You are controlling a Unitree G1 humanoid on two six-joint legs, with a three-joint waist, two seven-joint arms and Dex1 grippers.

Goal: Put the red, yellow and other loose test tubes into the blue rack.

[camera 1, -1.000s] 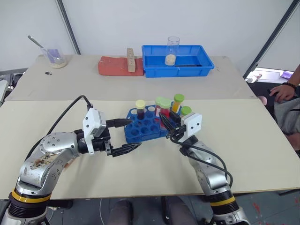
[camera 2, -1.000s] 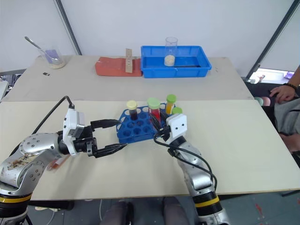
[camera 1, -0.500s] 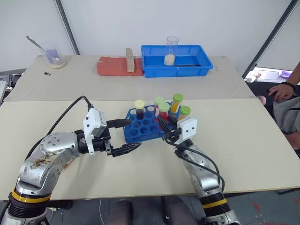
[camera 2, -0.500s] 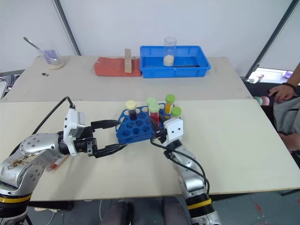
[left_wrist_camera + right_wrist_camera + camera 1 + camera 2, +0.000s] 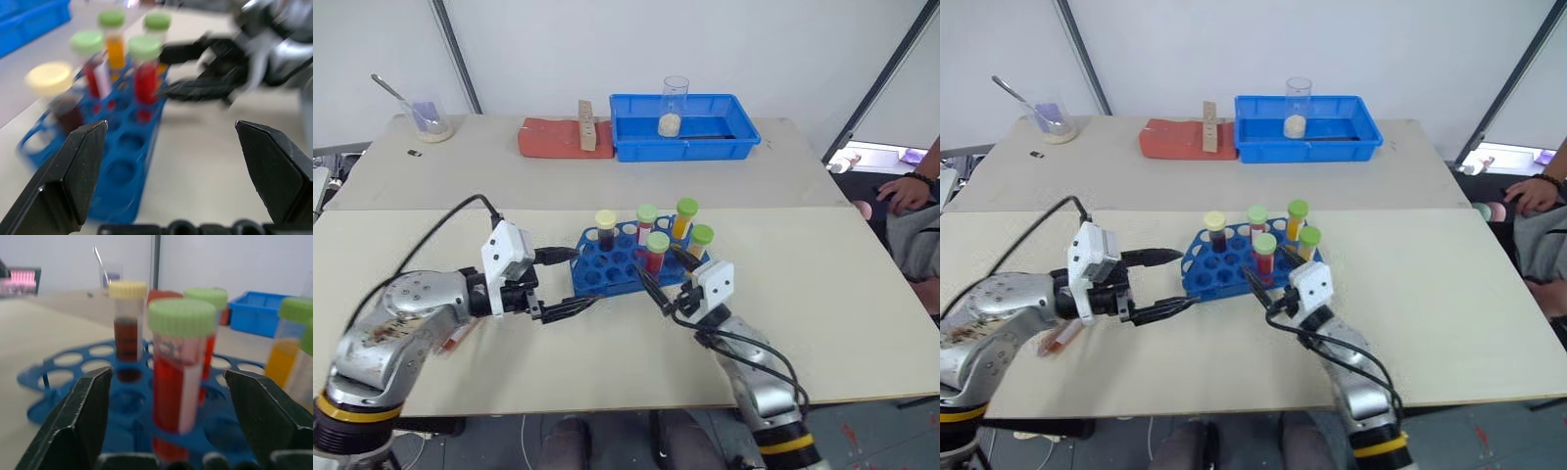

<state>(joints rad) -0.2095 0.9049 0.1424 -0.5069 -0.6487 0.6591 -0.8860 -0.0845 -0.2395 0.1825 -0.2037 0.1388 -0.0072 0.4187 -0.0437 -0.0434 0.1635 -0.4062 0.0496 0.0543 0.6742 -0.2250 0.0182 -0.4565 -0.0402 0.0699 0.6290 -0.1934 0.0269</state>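
Just before the blue rack point(image 5: 631, 262), the right end effector point(image 5: 662, 280) gapes around the seated red tube point(image 5: 655, 254). Withdrawing crookedly could tip that tube. Spread wide, the left end effector point(image 5: 570, 283) might nudge the rack.

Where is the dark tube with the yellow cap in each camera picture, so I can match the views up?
Left eye view: yellow-capped tube at the blue rack's rear left.
Right eye view: same rear-left corner.
Left wrist view: left of the tube cluster.
Right wrist view: behind and left of the red tube with a green cap, at.
Shared landmark: the blue rack.
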